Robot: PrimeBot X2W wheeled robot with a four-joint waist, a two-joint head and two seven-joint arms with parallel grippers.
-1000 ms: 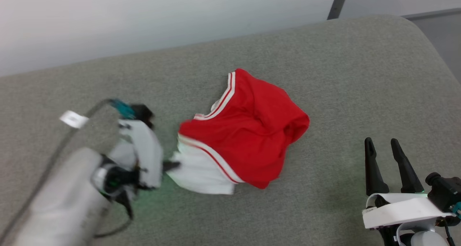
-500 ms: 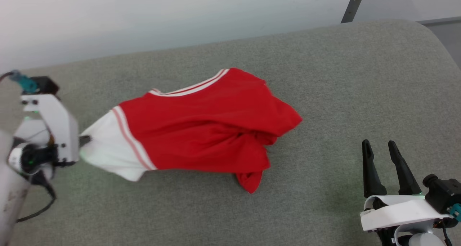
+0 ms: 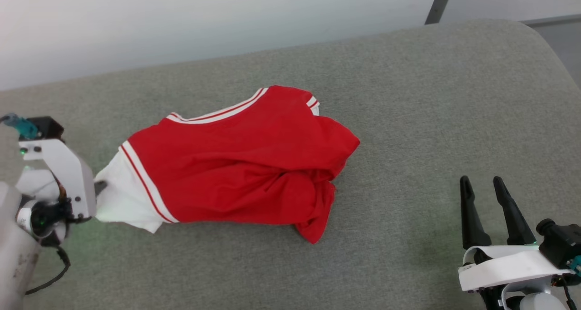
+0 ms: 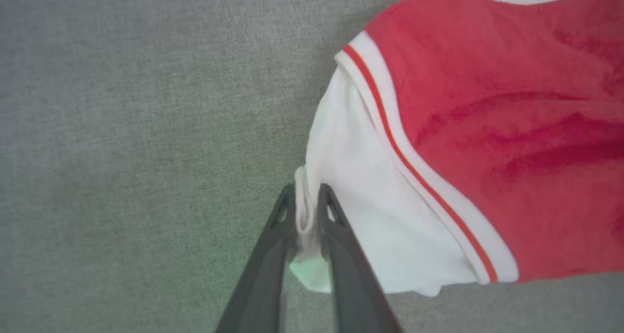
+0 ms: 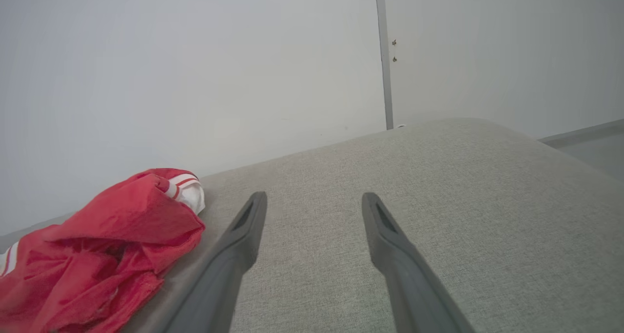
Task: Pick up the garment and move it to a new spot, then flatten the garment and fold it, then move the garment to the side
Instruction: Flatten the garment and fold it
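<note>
Grey woven cushion (image 3: 408, 96) below pale wall (image 3: 181, 19); garment (image 3: 236, 164) sleeve pinched in left gripper (image 4: 306, 191), right gripper (image 3: 481, 180) spread wide.

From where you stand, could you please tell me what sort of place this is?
Probably a plain indoor room, perhaps a test space: a broad grey upholstered cushion, like a sofa seat, sits before a bare white wall, with a red garment lying on it.
</note>
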